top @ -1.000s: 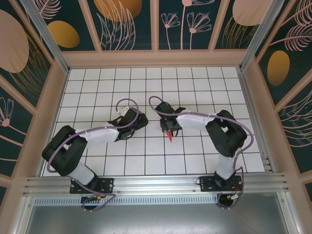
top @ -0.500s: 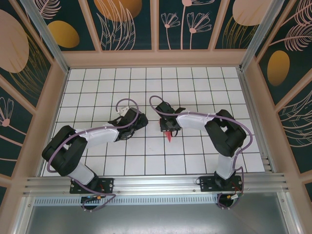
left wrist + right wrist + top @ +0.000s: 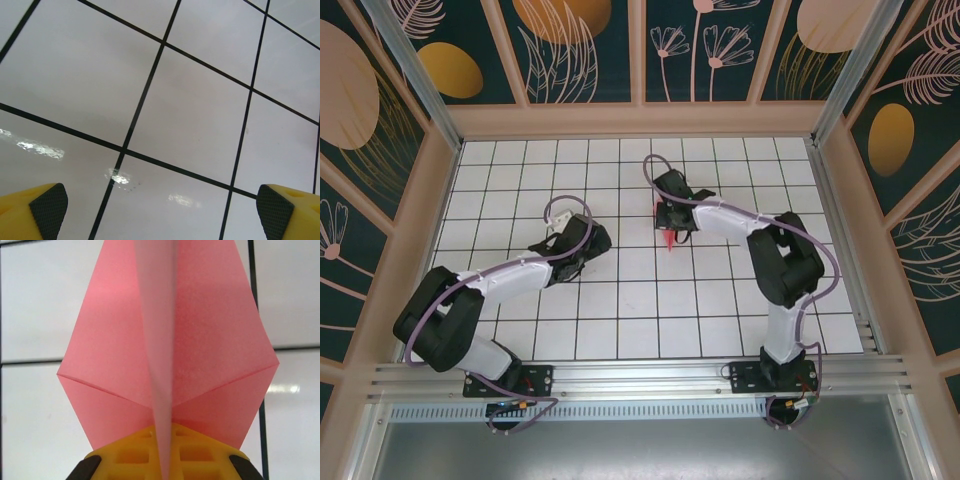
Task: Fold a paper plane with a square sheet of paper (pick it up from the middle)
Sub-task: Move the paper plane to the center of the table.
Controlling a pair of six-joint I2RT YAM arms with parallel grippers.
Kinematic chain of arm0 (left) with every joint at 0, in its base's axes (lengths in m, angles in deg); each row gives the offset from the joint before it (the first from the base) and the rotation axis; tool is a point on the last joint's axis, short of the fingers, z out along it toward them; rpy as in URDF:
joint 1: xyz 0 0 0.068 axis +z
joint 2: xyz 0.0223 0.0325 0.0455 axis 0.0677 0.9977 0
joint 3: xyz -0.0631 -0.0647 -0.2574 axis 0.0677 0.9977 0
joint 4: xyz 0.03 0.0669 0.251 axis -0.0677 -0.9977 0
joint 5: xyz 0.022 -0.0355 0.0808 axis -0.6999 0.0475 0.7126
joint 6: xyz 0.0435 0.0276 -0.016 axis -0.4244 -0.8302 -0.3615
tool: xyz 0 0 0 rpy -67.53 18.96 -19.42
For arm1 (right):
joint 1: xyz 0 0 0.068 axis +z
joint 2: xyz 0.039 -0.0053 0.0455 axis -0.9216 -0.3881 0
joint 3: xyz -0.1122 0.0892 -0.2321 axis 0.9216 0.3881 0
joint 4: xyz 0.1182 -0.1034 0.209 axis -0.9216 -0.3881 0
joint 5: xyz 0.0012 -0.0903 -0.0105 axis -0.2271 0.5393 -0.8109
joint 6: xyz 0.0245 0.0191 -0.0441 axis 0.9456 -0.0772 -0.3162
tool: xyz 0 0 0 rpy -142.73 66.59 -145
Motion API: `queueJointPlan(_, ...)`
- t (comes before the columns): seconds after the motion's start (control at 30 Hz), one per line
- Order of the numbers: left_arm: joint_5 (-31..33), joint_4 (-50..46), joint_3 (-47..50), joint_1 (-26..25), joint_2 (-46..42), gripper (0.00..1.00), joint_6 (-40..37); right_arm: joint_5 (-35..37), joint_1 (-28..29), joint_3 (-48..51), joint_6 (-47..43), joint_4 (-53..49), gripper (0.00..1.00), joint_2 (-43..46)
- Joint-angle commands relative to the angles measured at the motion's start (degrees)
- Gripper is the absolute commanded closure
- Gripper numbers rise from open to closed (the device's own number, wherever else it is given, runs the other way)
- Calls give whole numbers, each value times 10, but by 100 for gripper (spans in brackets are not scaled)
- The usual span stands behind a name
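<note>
R claw (image 3: 162,462) clamped on paper plane (image 3: 200,340) keel, over far-centre tabletop (image 3: 520,170) | plane's long axis runs straight out ahead of that claw | L claw (image 3: 160,210) spread wide, empty, well apart to the left | I judge the right arm makes the next move

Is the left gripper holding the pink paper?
No, the left gripper stands open above the white tiled table, with nothing between its pads.

The paper plane (image 3: 210,340) is cropped at the wrist view's top; overhead, the right gripper (image 3: 669,224) hides most of it.
</note>
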Motion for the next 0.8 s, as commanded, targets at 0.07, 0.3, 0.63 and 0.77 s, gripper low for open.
queueJointPlan(0.07,5,-19,-20,7,-2,1,-24,-4,-20,-66,-42,-15,93,-71)
queueJointPlan(0.3,0,-21,-28,7,8,2,-26,4,-23,-118,-50,-36,92,-124)
queueJointPlan(0.63,-8,-32,-79,30,4,1,-50,-2,-24,-160,-27,-83,64,-80)
queueJointPlan(0.77,10,-39,-118,57,-16,1,-93,23,-24,-158,-18,-88,46,-4)
